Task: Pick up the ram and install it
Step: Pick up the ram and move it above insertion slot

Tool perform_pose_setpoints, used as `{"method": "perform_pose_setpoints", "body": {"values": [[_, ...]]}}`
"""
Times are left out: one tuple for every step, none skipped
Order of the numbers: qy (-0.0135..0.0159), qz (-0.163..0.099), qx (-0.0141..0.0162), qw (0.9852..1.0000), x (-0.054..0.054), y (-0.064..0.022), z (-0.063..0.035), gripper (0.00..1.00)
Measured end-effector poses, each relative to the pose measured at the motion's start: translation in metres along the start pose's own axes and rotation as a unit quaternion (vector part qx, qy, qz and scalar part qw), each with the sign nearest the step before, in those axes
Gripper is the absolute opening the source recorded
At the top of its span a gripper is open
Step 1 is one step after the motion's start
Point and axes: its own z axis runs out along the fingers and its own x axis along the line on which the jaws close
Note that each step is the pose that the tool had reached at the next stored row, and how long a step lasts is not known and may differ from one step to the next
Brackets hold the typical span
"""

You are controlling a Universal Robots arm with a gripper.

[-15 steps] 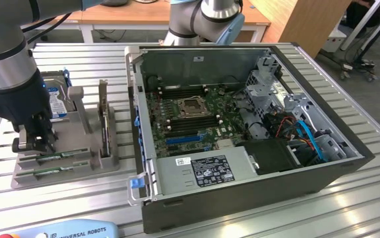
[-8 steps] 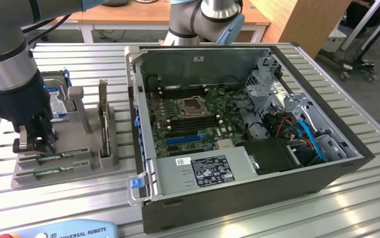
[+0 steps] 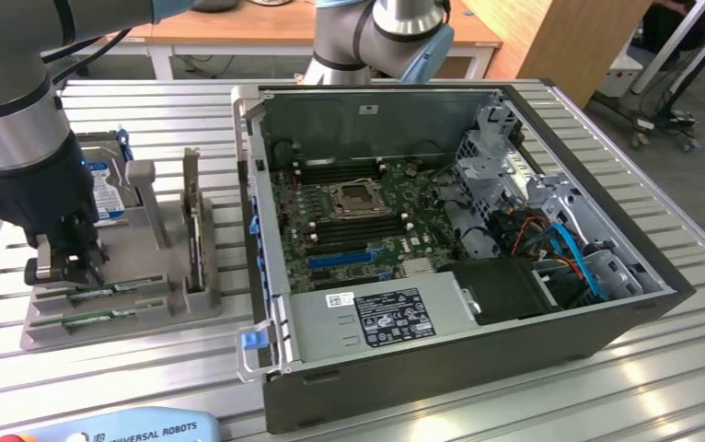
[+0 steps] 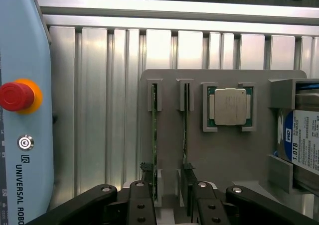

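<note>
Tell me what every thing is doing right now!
Ram sticks, both on edge in the holder's slots.
Gripper, open, down at the ram sticks.
Processor, lying flat in the holder.
Hard drive, on edge in the holder.
Computer case, side open.

Slatted aluminium table (image 3: 647, 405) (image 4: 99, 85), bearing all items below.
Desktop computer case (image 3: 451, 378), dark, side panel off, lying open. Inside: green motherboard (image 3: 328, 230) with an uncovered CPU socket (image 3: 355, 198); grey power supply (image 3: 377, 318) with a printed label; blue cables (image 3: 573, 253) toward the exterior view's right.
Grey fixture tray (image 3: 120, 318) (image 4: 224, 155), beside the case on the exterior view's left.
Processor chip (image 4: 230, 107), seated in a square recess of the tray.
Hard drive (image 3: 105, 189) (image 4: 304, 140), blue label, standing on edge in the tray.
Teach pendant (image 3: 120, 428) (image 4: 25, 60), pale blue, with red emergency-stop button (image 4: 15, 96).
Wooden desk (image 3: 279, 28), behind the table.
</note>
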Motion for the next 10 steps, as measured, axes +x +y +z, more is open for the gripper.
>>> {"method": "perform_pose_setpoints", "body": {"values": [[-0.0001, 0.000, 0.0001, 1.0000, 0.0000, 0.0000, 0.0005, 0.36], [0.0000, 0.000, 0.0000, 1.0000, 0.0000, 0.0000, 0.0007, 0.36], [0.0000, 0.000, 0.0000, 1.0000, 0.0000, 0.0000, 0.0011, 0.36], [0.0000, 0.000, 0.0001, 1.0000, 0.0000, 0.0000, 0.0018, 0.36], [0.0000, 0.000, 0.0000, 1.0000, 0.0000, 0.0000, 0.0024, 0.36], [0.0000, 0.000, -0.0001, 1.0000, 0.0001, 0.0000, 0.0031, 0.36], [0.0000, 0.000, 0.0000, 1.0000, 0.0001, -0.0001, 0.0039, 0.36], [0.0000, 0.000, 0.0000, 1.0000, 0.0001, -0.0001, 0.0047, 0.36], [0.0000, 0.000, 0.0000, 1.0000, 0.0001, -0.0001, 0.0056, 0.36], [0.0000, 0.000, -0.0001, 1.0000, 0.0001, -0.0001, 0.0064, 0.36]]}}
